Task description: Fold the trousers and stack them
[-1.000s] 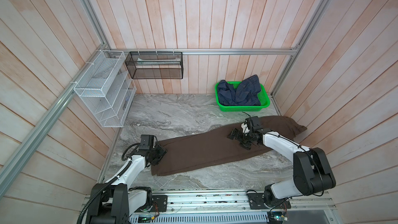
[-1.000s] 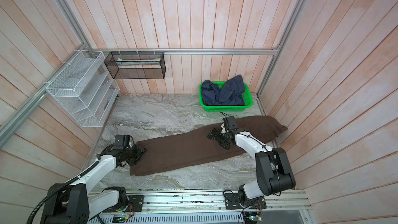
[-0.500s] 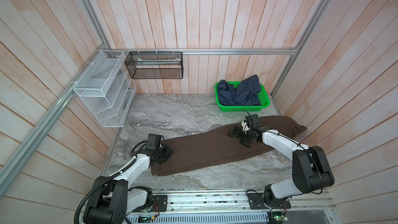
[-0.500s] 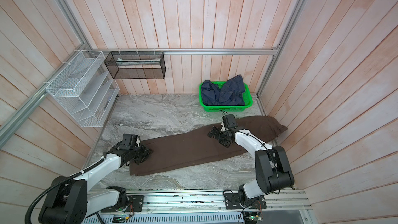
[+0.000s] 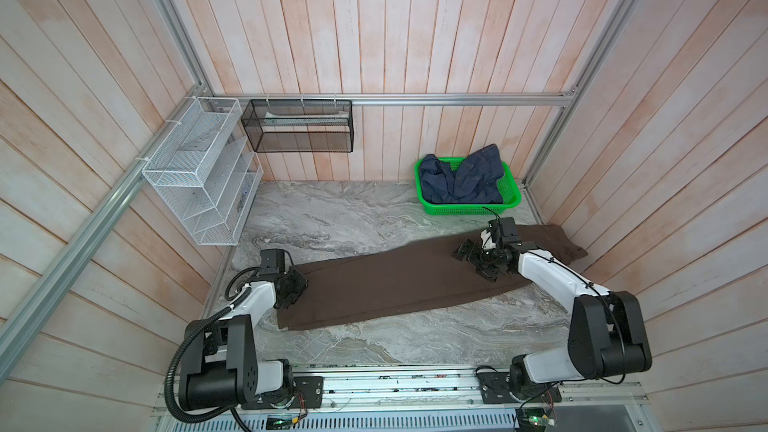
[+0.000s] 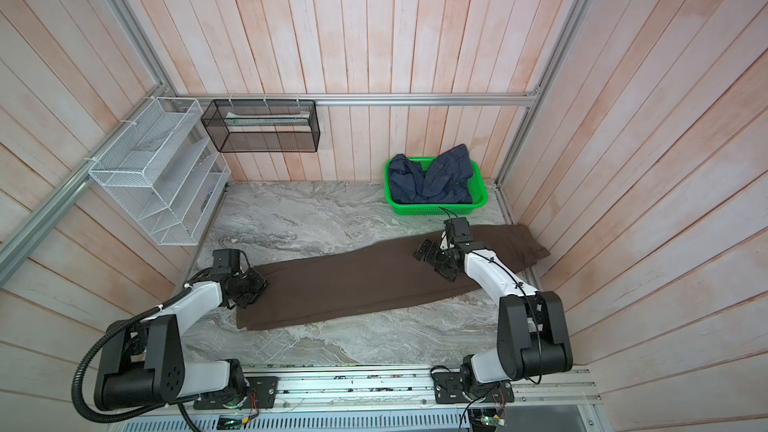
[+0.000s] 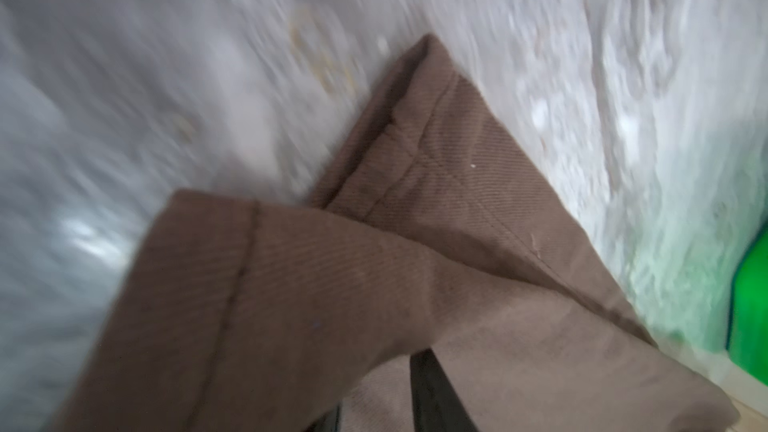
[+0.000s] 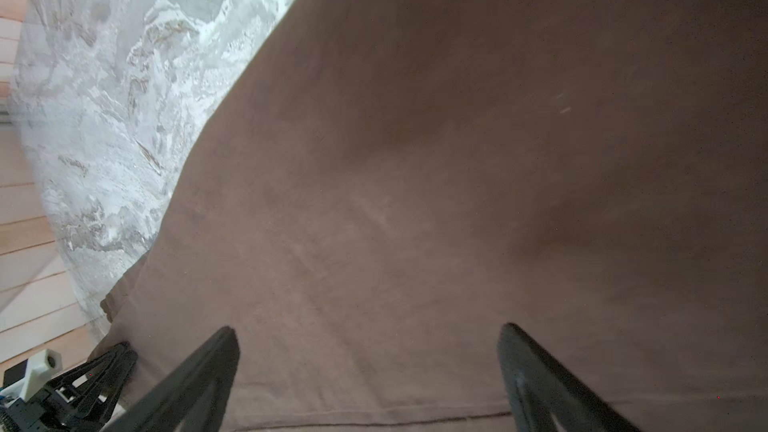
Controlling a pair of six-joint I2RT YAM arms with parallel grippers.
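Trousers [image 5: 399, 284] are pinched at one end by left gripper [image 5: 297, 288]; right gripper [image 5: 474, 263] (outstretched) gapes.

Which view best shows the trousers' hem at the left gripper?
Left wrist: the hem and stitching show close up. Both top views show the trousers whole, hem small at the left gripper. Right wrist shows mostly cloth.
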